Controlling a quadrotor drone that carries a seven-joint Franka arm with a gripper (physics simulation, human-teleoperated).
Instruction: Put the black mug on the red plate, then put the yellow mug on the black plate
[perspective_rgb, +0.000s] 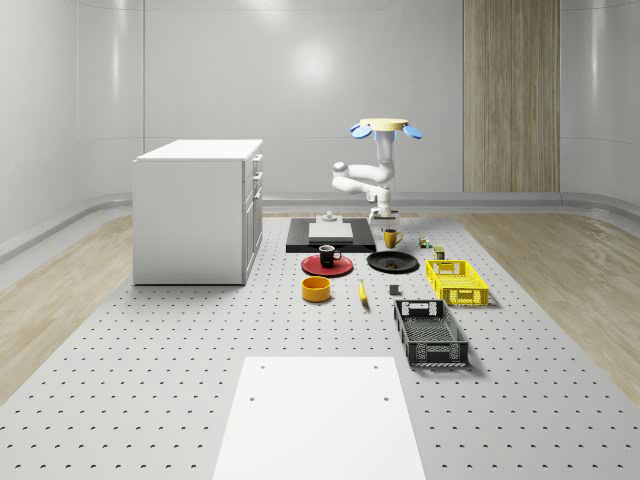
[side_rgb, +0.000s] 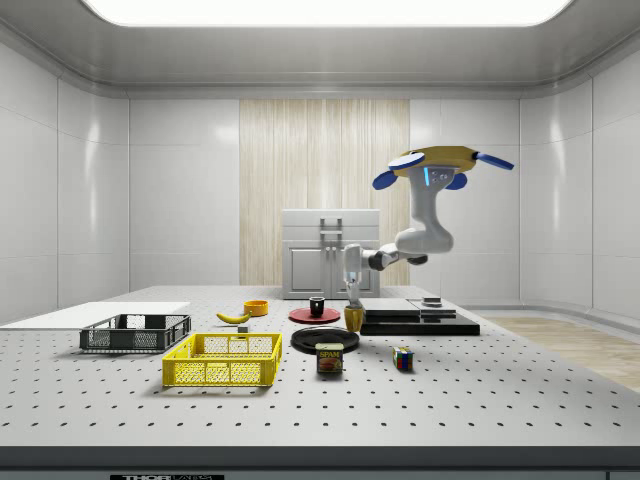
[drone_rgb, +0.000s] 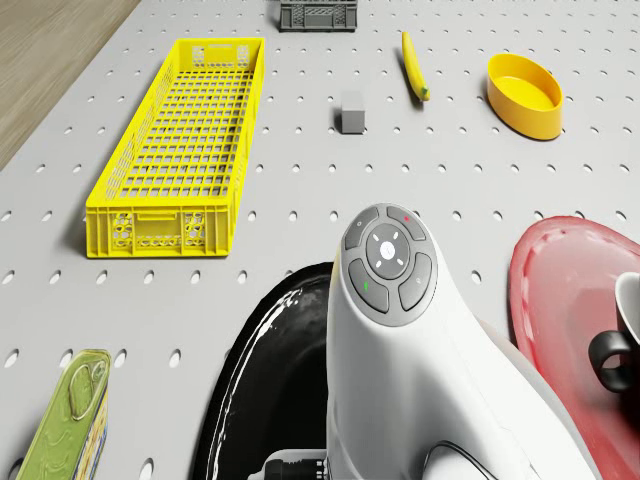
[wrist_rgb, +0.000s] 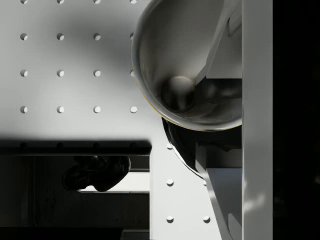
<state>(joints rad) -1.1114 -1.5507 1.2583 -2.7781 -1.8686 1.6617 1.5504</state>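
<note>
**Black mug on red plate; gripper at the yellow mug**

On the perforated table (perspective_rgb: 150, 380), the red plate (perspective_rgb: 327, 266) carries the black mug (perspective_rgb: 327, 255), which stands upright with its opening up and its handle toward the whole-scene view's right. The black plate (perspective_rgb: 393, 262) lies just beside the red one and holds nothing. The yellow mug (perspective_rgb: 391, 238) is upright under the gripper, at the black plate's rear edge, handle toward the whole-scene view's right.

The drone (side_rgb: 440, 165) hovers above the table, over the dark slab (side_rgb: 420, 324) behind the plates, with the arm reaching down. The gripper (side_rgb: 354, 304) is at the yellow mug's rim; in the wrist view one finger (wrist_rgb: 222, 40) sits inside the mug's bowl and the other (wrist_rgb: 220, 200) outside its wall (whether they actually pinch the wall I cannot tell).

The yellow crate (perspective_rgb: 457, 281) and the black crate (perspective_rgb: 430, 333) are both empty, long axes running toward the camera in the whole-scene view. The yellow bowl (perspective_rgb: 317, 289) is empty too, and a banana (perspective_rgb: 363, 292) lies beside it.
</note>
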